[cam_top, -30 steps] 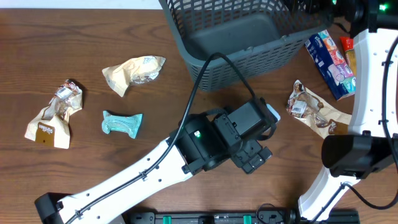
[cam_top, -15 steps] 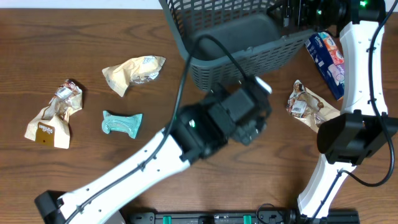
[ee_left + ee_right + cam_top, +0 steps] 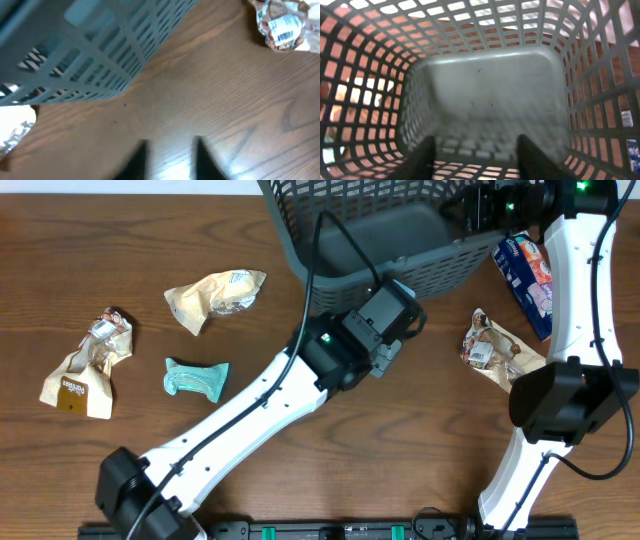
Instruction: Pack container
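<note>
Nearest the arm bases, the left gripper (image 3: 170, 161) hangs just in front of the basket's near wall. Its fingers are nearly shut, with only bare wood between them and nothing held. The table (image 3: 120, 240) is a smooth brown wood-grain board with a slight sheen.

A crumpled tan packet (image 3: 500, 355) lies in front of the basket's right corner. It is shiny creased film with a barcode label facing up, and it is the loose item closest to that gripper. A teal packet (image 3: 197, 378), pinched at its middle, and a brown-and-tan packet (image 3: 85, 365) lie well to the left of the basket. A second tan packet (image 3: 215, 295) lies nearer its left wall. A blue printed pack (image 3: 530, 270), flat-sided, sits just beside the basket's right wall.

The basket (image 3: 292, 242) stands on the table beyond the left gripper. It is rigid grey-teal plastic, rectangular, with slotted lattice walls, a thick rim and a solid floor. The floor appears bare, so packing seems barely begun. The right gripper (image 3: 477, 160) hangs over the basket's right end, fingers partly open and empty.

The step in hand is judged to be fetching a packet.
- Straddle the thickest crumple, since thin film slips.
- Close gently.
- Lift clear of the rim before releasing.
</note>
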{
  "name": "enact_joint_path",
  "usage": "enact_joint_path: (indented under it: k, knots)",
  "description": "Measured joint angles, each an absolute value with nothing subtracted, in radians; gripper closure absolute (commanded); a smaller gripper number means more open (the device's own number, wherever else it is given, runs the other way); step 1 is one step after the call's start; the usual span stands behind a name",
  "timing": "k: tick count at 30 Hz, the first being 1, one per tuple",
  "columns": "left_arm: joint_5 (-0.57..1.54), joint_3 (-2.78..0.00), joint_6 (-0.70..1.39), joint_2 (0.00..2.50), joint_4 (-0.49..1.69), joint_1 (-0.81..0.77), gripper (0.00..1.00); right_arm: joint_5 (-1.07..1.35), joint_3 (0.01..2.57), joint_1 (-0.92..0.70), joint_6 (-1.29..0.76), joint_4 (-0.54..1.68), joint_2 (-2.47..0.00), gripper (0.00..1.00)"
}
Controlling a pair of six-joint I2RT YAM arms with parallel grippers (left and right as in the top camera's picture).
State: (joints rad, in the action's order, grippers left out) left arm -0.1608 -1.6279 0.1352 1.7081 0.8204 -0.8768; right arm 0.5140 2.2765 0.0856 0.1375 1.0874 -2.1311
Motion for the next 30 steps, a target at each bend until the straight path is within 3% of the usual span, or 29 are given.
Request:
enact_joint_path:
  k: [2,3,11,30]
  knots:
    - [-0.166,-1.628,0.134,1.71,0.818,-0.877,0.95,0.508,2.276,0.086,0.123,1.087,-2.131,0.96]
    - [-0.167,-1.628,0.134,1.71,0.817,-0.877,0.94,0.507,2.276,0.086,0.126,1.087,-2.131,0.98]
    - [-0.215,-1.628,0.134,1.71,0.779,-0.865,0.94,0.5,2.276,0.086,0.085,1.097,-2.131,0.99]
    - [-0.217,-1.628,0.134,1.71,0.733,-0.67,0.94,0.487,2.289,0.085,0.083,1.208,-2.13,0.98]
